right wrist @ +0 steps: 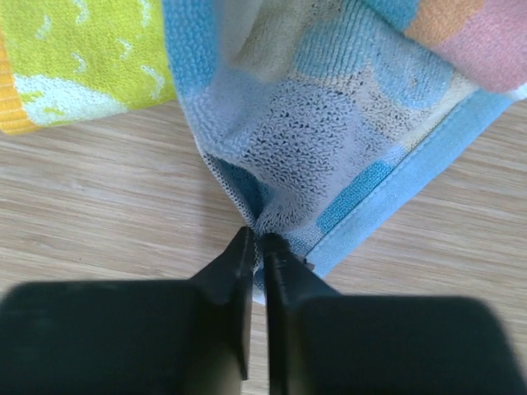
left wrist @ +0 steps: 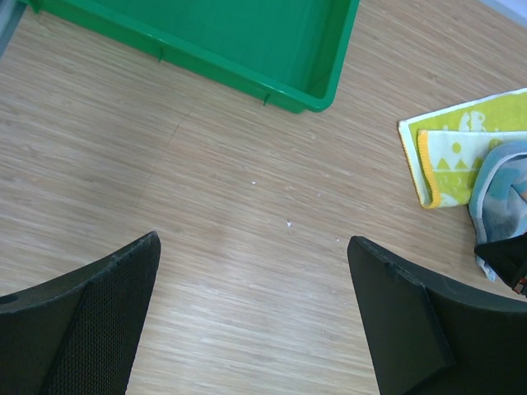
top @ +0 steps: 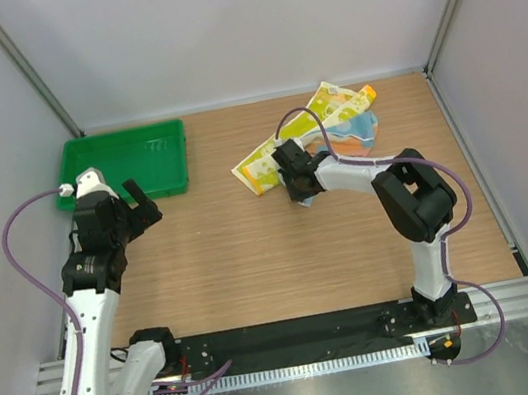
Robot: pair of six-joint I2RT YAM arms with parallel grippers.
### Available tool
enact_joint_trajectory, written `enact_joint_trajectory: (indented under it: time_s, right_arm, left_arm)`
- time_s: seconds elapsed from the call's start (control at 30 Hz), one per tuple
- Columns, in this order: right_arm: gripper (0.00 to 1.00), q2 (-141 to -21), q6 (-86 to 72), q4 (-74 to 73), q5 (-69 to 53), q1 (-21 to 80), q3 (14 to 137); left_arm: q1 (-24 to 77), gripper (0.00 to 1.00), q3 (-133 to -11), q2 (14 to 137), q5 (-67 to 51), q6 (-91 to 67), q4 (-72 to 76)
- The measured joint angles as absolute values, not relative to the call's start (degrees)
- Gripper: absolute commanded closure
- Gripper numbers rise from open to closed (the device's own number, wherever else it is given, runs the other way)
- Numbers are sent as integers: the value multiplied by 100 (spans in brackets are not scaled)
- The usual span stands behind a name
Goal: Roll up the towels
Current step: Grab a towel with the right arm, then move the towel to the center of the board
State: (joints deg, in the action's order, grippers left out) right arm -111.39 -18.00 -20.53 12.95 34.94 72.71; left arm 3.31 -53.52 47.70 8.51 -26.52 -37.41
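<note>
A wooden bench (top: 244, 262) carries the whole scene, with neither towel rolled yet. The left arm (top: 91, 257) waits over bare wood near the front corner of a green tray (top: 137, 163) at the far left, its jaws wide apart and holding nothing. The right arm (top: 400, 190) reaches in toward the far right of the bench, where both cloths lie. The long yellow-green towel (top: 264, 164) stretches diagonally there, folded and flat, and the blue patterned towel (top: 356, 131) lies bunched partly on top of it. The right arm's jaws are pressed together on the blue towel's near corner, a thin pinch of cloth at their very tips.

The step in hand looks to be the grasp on the blue towel, ahead of separating the pair. The next move probably calls for drawing that corner toward open wood, slowly enough that the slim pinch does not slip and the yellow-green towel is not dragged along, then spreading the cloth flat for rolling.
</note>
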Motion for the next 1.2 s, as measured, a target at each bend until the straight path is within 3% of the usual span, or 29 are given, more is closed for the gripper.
enact_joint_trajectory:
  time_s: [0.03, 0.43, 0.67, 0.8, 0.93, 1.03, 1.2]
  right_arm:
    - [99, -11137, -1791, -2056, 1297, 3492, 7271]
    - [99, -10855, -1669, -3089, 1693, 3492, 7572]
    - [99, -10781, -1494, -4587, 1643, 3503, 10191]
    - [99, -10289, -1538, -5301, 2235, 3553, 11343]
    - [99, -8705, -1833, -5970, 2941, 3566, 10656]
    - [99, -7557, -2248, -6567, 3190, 3562, 9699]
    - [99, -6143, -3131, -7111, 2436, 3581, 7800]
  left_arm:
    - [331, 5, -5352, 4770, 851, -2652, -3743]
    - [331, 5, -5352, 4790, 834, -2648, -3760]
    - [331, 5, -5352, 4827, 845, -2626, -3765]
    - [331, 5, -5352, 4827, 858, -2624, -3769]
    - [333, 12, -5354, 4834, 854, -2626, -3778]
    - [421, 11, -5413, 4939, 873, -2630, -3820]
    - [1498, 10, -6084, 5763, 1450, -2816, -4115]
